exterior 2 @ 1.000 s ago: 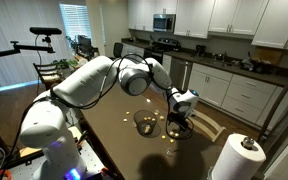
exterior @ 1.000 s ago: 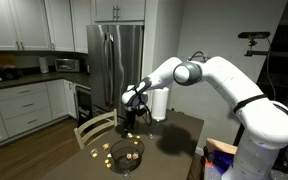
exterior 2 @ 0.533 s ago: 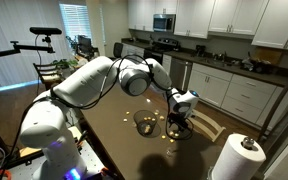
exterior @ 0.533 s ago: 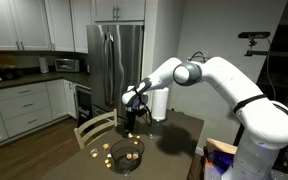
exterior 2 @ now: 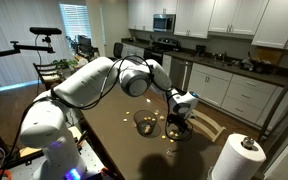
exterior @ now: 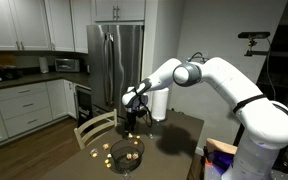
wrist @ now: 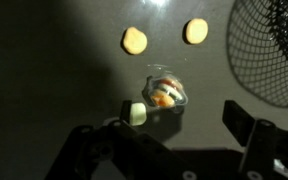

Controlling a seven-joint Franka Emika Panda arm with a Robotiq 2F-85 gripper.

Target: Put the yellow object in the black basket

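The black basket (wrist: pixel 275 48) of thin wire sits at the upper right of the wrist view; it also shows on the dark table in both exterior views (exterior: pixel 126 154) (exterior 2: pixel 145 126). My gripper (wrist: pixel 179 125) is open and low over the table beside the basket (exterior: pixel 131 119) (exterior 2: pixel 178 126). A pale yellow piece (wrist: pixel 137 113) lies just inside one finger. A clear wrapped candy (wrist: pixel 164 92) lies just beyond the jaws. Two yellow pieces (wrist: pixel 134 40) (wrist: pixel 195 31) lie farther off. Nothing is held.
A white paper-towel roll stands on the table (exterior: pixel 159 103) (exterior 2: pixel 236 160). More small yellow pieces (exterior: pixel 105 148) are scattered around the basket (exterior 2: pixel 170 141). A wooden chair (exterior: pixel 94 128) stands at the table's edge. Kitchen counters and a fridge are behind.
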